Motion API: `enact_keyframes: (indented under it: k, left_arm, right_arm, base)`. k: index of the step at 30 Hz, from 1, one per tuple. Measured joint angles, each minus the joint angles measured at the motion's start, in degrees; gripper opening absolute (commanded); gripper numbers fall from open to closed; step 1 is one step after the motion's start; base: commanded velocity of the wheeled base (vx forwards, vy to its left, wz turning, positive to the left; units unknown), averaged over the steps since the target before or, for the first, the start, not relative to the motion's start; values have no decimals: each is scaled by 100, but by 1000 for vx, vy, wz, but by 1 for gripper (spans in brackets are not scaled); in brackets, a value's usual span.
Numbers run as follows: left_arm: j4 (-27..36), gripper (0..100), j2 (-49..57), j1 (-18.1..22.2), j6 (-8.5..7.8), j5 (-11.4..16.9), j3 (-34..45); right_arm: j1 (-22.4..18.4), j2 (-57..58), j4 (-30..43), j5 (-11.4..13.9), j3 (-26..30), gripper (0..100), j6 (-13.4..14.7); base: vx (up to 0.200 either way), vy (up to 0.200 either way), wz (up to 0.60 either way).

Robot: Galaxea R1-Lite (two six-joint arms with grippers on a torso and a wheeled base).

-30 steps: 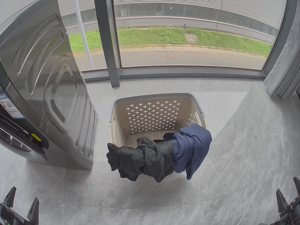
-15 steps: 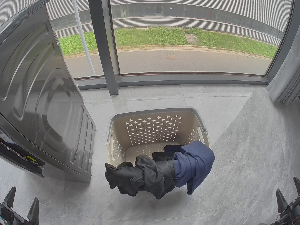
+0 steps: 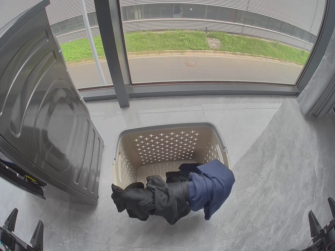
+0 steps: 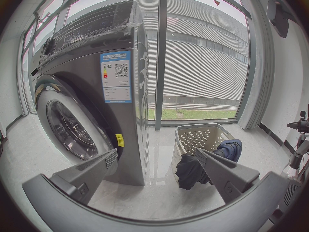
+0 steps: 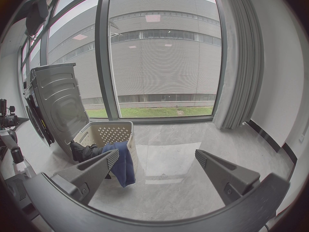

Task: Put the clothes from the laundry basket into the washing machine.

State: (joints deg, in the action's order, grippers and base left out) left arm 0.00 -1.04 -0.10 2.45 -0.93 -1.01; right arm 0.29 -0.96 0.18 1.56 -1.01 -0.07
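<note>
The clothes (image 3: 183, 192) lay as two garments draped over the near rim of the laundry basket (image 3: 167, 126). A black garment (image 3: 153, 201) was bunched up and hung down the outside toward the robot's left. A blue garment (image 3: 211, 187) touched it on the right, with a loose flap down the outer wall. Part of each trailed back inside the basket. The basket stood on the grey floor (image 3: 272, 178) just beside the washing machine (image 3: 45, 115), which was on the robot's left with its side panel toward the basket. In the left wrist view its round door (image 4: 70, 129) faced away from the basket and looked shut, though that was hard to be sure of.

The left gripper (image 4: 156, 153) and the right gripper (image 5: 156, 154) sat low, one to each side and well apart from the clothes. Both had their jaws spread wide with nothing between them.

Both garments looked soft, light and limp, so they would likely sag and stretch out long when lifted. As they touched and seemed twisted together, pulling one might drag the other along. The black one had a faint sheen and might be slippery. The best hold seemed to be the thick gathered fold on top of the rim, pinched deep, rather than a loose hanging edge
</note>
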Motion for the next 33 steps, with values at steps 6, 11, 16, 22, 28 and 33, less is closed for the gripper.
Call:
enact_keyframes:
  k: [6, 11, 16, 22, 28, 33]
  left_arm:
    - [2, 100, 0, 0, 0, 0, 0]
    - [0, 100, 0, 0, -2, -2, 0]
    - [0, 100, 0, 0, 0, -2, 0]
    - [0, 100, 0, 0, -2, -2, 0]
    - [0, 100, 0, 0, 0, -2, 0]
    - [0, 100, 0, 0, 6, 0, 0]
  right_arm:
    - [1, 0, 0, 0, 0, 100, 0]
    - [0, 0, 0, -1, 0, 100, 0]
    - [0, 0, 0, 0, 0, 100, 0]
    - [0, 0, 0, 0, 0, 100, 0]
    - [0, 0, 0, 0, 0, 100, 0]
    - [0, 0, -2, -1, 0, 100, 0]
  base:
    - [0, 0, 0]
    - [200, 0, 0]
    - [200, 0, 0]
    - [200, 0, 0]
    - [167, 0, 0]
    - [0, 0, 0]
